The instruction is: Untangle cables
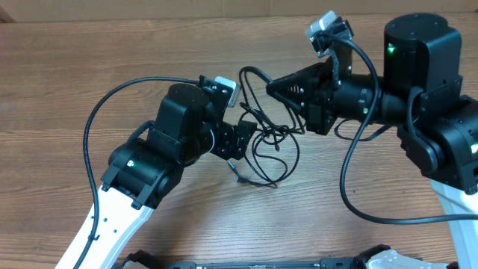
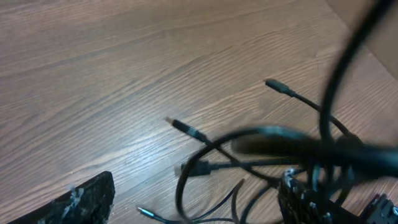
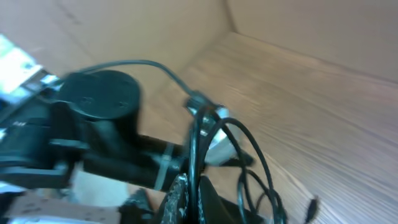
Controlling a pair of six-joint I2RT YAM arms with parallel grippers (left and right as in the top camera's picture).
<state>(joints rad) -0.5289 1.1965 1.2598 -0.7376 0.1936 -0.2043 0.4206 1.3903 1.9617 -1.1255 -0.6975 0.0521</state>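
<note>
The cables [image 1: 270,143] are thin black cords tangled in loops hanging above the wooden table between both arms. My right gripper [image 1: 270,87] is shut on one cable strand [image 3: 190,146], which runs up out of its jaws, lifted above the tangle. In the right wrist view this gripper [image 3: 191,190] shows the strand pinched between its fingers. My left gripper [image 1: 242,140] sits well above the table at the tangle's left side. Its jaws stand wide apart and several cable loops [image 2: 205,155] lie between the fingers [image 2: 87,199] without being pinched. Loose plug ends [image 2: 184,128] [image 2: 280,87] hang above the wood.
A cardboard wall [image 1: 149,9] runs along the table's back edge. Thick black arm wires [image 1: 91,127] arc beside the left arm and below the right arm [image 1: 351,194]. The right arm's base [image 1: 441,127] fills the right side.
</note>
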